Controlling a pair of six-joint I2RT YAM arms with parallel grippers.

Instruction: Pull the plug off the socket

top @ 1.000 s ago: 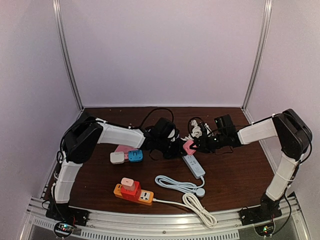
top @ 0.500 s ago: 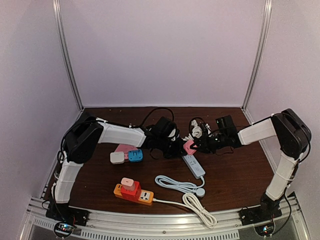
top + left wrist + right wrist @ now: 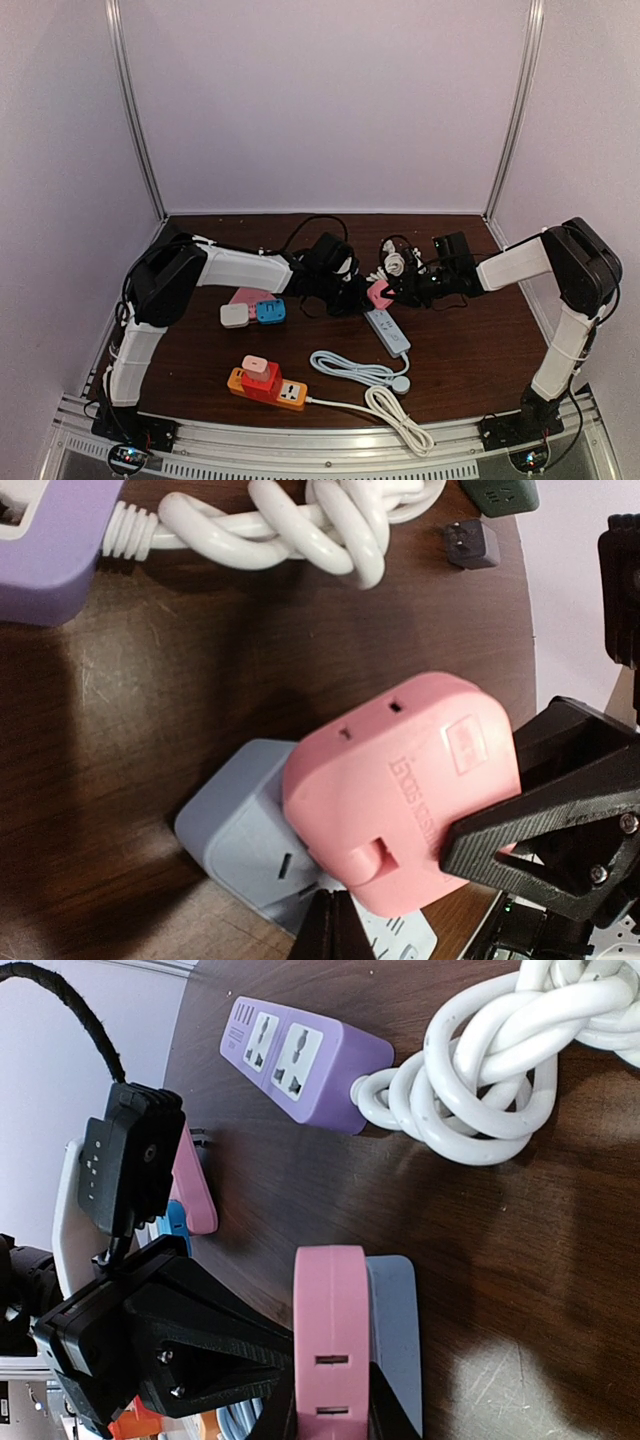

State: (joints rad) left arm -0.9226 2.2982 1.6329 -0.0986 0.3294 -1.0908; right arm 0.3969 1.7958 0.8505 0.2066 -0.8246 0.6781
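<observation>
Plug on the far end of the power strip, coiled cable behind, adapters left.

The pink plug bears a line of embossed lettering, too faint to read

You're looking at a robot lab booth. Plain white walls and aluminium posts box in your desk.
</observation>
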